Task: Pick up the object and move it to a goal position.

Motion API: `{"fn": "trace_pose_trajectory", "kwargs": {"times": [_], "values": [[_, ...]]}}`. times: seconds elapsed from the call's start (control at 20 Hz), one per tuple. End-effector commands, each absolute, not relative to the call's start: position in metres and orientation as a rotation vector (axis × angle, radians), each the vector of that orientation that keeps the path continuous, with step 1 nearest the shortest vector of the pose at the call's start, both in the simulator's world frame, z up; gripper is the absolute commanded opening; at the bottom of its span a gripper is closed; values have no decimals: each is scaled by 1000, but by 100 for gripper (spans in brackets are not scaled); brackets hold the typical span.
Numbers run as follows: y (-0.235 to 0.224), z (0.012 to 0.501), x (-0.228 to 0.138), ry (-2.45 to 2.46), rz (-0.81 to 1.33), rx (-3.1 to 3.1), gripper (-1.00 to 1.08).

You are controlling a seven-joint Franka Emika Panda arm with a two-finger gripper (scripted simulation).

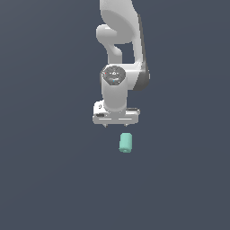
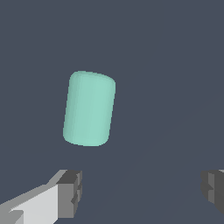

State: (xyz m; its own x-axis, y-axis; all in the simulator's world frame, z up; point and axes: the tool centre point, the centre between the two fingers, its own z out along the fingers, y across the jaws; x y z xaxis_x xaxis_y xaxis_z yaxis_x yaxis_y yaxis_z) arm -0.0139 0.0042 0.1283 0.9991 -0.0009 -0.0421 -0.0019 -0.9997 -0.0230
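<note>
Lining up on the cylinder, nothing in my grip yet.

I've got the hand [image 1: 116,122] hovering with its fingers [image 2: 70,192] spread wide and empty, and the mint-green cylinder [image 1: 125,143] lies on its side on the dark surface [image 1: 49,179], just beside the fingertips and not between them. The wrist view confirms it: the cylinder [image 2: 89,108] sits clear of both pads. I judge this is the approach step; next I need to shift over it, drop down to straddle it, then close.
</note>
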Motion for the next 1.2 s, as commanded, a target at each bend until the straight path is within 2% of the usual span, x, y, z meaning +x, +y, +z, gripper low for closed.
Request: {"fn": "trace_pose_trajectory", "kwargs": {"times": [0.0, 0.65, 1.15], "values": [[8, 126, -11, 16, 63, -3119, 100], [47, 97, 25, 189, 13, -3132, 100], [57, 90, 32, 224, 2, -3133, 100]]}}
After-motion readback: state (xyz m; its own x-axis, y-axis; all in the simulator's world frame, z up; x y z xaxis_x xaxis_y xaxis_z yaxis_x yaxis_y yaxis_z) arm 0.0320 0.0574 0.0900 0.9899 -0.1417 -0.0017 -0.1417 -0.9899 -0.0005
